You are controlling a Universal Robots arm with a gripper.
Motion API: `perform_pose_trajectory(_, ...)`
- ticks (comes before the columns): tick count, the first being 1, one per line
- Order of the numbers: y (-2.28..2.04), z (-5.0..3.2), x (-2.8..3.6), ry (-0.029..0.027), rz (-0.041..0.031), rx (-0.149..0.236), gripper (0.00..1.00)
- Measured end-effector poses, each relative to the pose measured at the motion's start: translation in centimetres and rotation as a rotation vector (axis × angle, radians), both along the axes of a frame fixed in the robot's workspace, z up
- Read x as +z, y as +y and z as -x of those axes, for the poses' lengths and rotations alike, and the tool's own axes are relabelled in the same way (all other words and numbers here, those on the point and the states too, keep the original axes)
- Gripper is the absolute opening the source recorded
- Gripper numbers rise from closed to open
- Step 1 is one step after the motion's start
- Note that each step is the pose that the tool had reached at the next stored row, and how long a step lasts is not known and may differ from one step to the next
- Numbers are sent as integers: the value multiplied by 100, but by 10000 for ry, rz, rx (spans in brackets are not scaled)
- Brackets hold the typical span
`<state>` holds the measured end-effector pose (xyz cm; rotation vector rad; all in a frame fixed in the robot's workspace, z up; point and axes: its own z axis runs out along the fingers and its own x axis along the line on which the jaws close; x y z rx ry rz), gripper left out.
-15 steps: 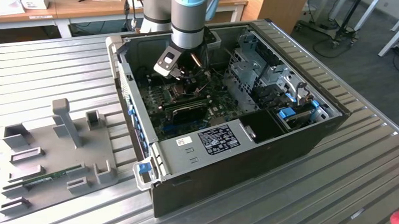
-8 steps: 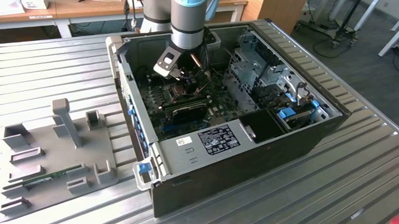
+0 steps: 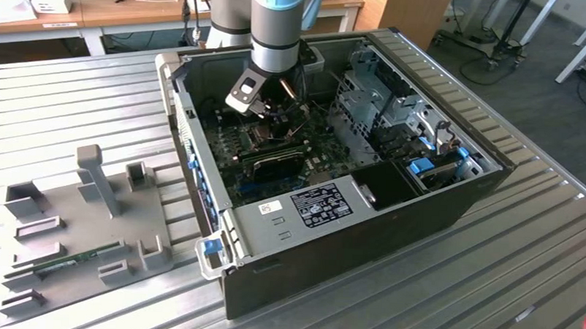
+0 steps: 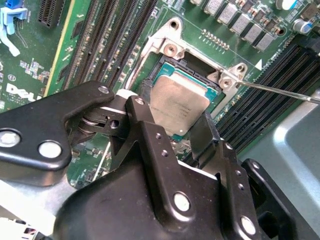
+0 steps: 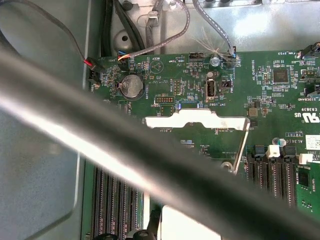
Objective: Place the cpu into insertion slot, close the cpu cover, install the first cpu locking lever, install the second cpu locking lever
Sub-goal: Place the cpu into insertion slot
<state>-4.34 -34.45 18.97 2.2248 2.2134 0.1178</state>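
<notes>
A: Exterior view, item one?
B: Tool (image 3: 268, 109), lowered inside computer case (image 3: 369, 211) on table (image 3: 61, 90).
A: Second wrist view adds?
B: Cpu (image 4: 180, 100), gripped by the tool (image 4: 172, 115), at insertion slot (image 4: 165, 47).
A: First wrist view?
B: Cpu cover (image 5: 197, 119), not closed.

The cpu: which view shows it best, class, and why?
The second wrist view: the cpu sits close up, its metal top plainly seen at the insertion slot. The first wrist view catches perhaps a pale patch of it. In the exterior view it is too small to tell.
</notes>
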Motion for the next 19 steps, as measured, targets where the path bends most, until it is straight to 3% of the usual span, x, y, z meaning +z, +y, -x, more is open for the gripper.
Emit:
perform_pose_trajectory(3, 2, -1, -4, -5, -8, 1, 55)
perform_pose_trajectory(4, 2, -1, -3, -4, -6, 1, 60)
perform_pose_trajectory(19, 1, -1, -5, -1, -3, 0, 60)
